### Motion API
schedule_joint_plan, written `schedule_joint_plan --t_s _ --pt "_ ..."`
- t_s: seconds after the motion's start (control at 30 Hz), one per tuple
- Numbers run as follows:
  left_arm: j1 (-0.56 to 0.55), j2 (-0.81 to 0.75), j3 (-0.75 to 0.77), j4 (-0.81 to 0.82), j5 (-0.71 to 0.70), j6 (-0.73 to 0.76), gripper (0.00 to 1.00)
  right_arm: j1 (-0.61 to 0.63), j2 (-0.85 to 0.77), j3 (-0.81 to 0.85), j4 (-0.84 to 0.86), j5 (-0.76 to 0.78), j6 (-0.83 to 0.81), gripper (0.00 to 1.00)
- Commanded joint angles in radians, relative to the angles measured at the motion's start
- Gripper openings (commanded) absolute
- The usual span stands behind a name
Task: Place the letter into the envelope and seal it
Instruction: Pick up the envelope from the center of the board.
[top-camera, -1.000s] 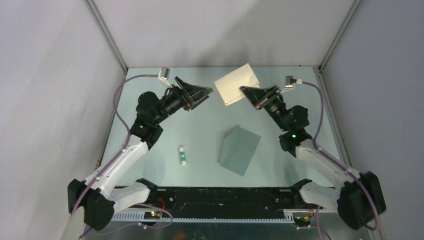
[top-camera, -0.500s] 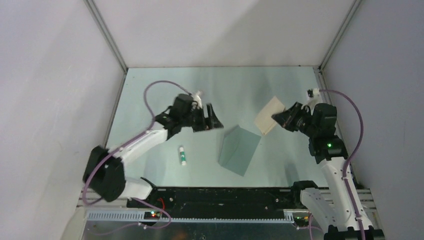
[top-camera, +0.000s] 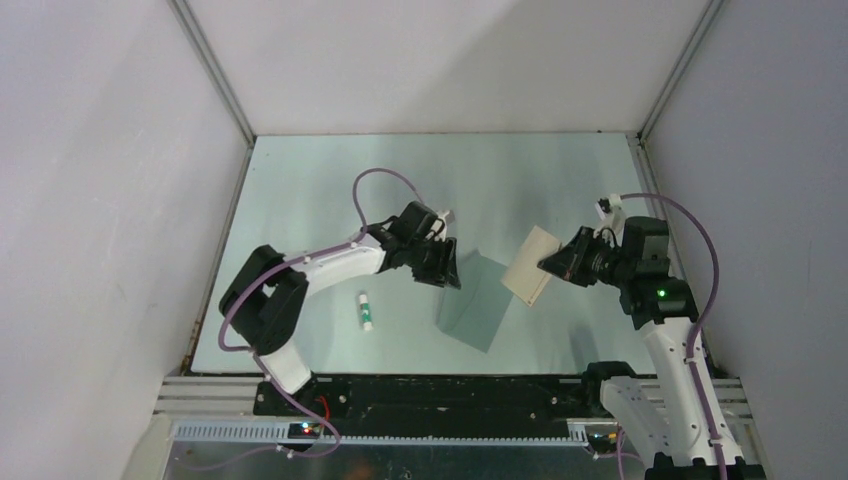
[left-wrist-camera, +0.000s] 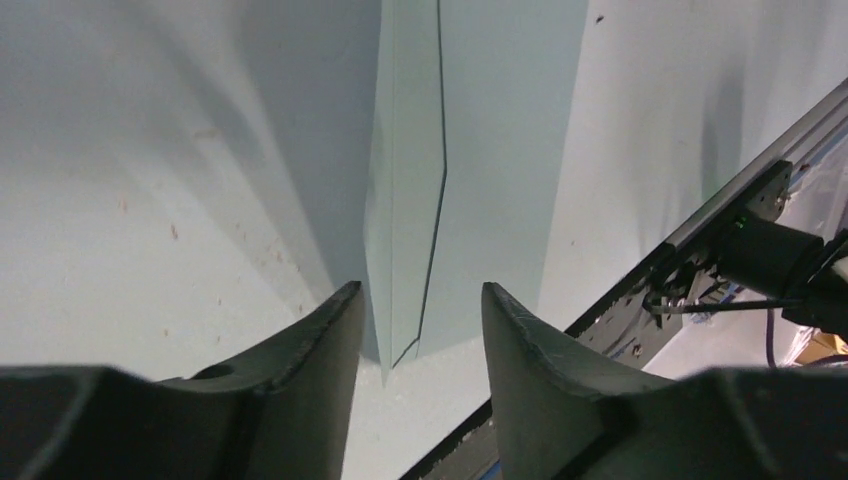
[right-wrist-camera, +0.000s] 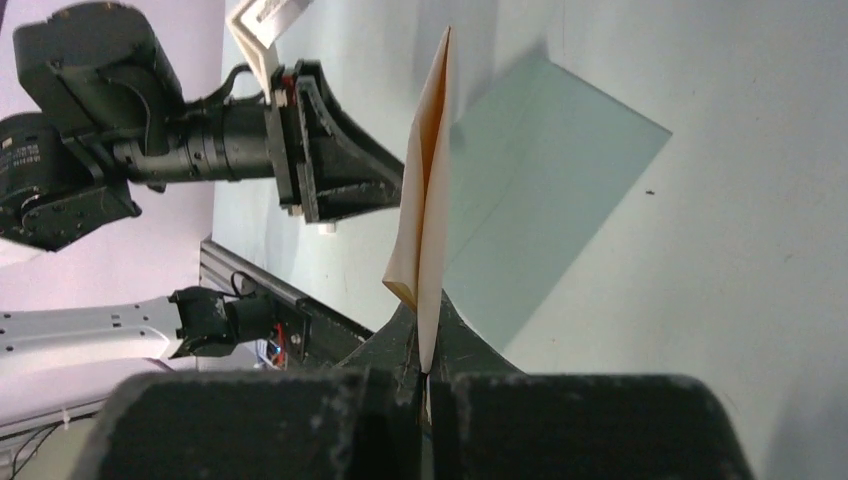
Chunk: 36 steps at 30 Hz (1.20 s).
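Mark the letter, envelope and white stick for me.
letter (top-camera: 530, 263), top external view, middle of the tan sheet.
envelope (top-camera: 487, 300), top external view, bare teal-grey body.
white stick (top-camera: 365, 308), top external view, white barrel.

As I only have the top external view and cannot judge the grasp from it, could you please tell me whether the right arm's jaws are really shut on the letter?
Observer: Yes. The right wrist view shows the right jaws shut on one edge of the letter, and the sheet stands edge-on above them.
Operator: Thank you. Are the left jaws open or shut?
Observer: They are open. In the left wrist view the pointed corner of the envelope lines up with the gap between them. I cannot tell whether they touch the envelope.
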Motion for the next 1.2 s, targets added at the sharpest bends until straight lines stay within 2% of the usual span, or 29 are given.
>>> schedule_joint_plan --t_s 0.0,0.07,0.13,0.47,0.57,0.7,0.9,1.0,1.17 --pt "-0.018 0.071 0.078 0.034 -0.027 0.023 0.47 0.001 -0.003 0.030 -0.035 -0.040 -0.025 0.00" --pt "-0.019 0.100 0.096 0.023 -0.037 0.028 0.38 0.001 -0.005 0.031 -0.029 -0.043 -0.016 0.00" --pt "-0.019 0.124 0.121 -0.002 -0.056 0.041 0.34 0.007 -0.007 0.030 -0.022 -0.046 -0.005 0.00" --pt "-0.026 0.171 0.139 -0.022 -0.062 0.062 0.36 0.027 -0.008 0.030 0.009 -0.051 0.020 0.00" --pt "-0.033 0.148 0.133 -0.053 -0.072 0.066 0.49 0.029 -0.010 0.030 0.019 -0.058 0.026 0.00" --pt "-0.040 -0.005 0.071 0.002 -0.109 0.059 0.64 0.039 -0.003 0.029 0.021 -0.053 0.029 0.00" --pt "-0.041 -0.113 0.006 0.032 -0.199 0.068 0.79 0.060 0.010 0.029 0.039 -0.046 0.034 0.00" --pt "-0.041 -0.097 -0.016 0.033 -0.233 0.070 0.81 0.068 0.013 0.029 0.039 -0.039 0.034 0.00" --pt "-0.041 -0.046 -0.036 0.088 -0.210 0.060 0.78 0.078 0.014 0.029 0.039 -0.035 0.035 0.00"
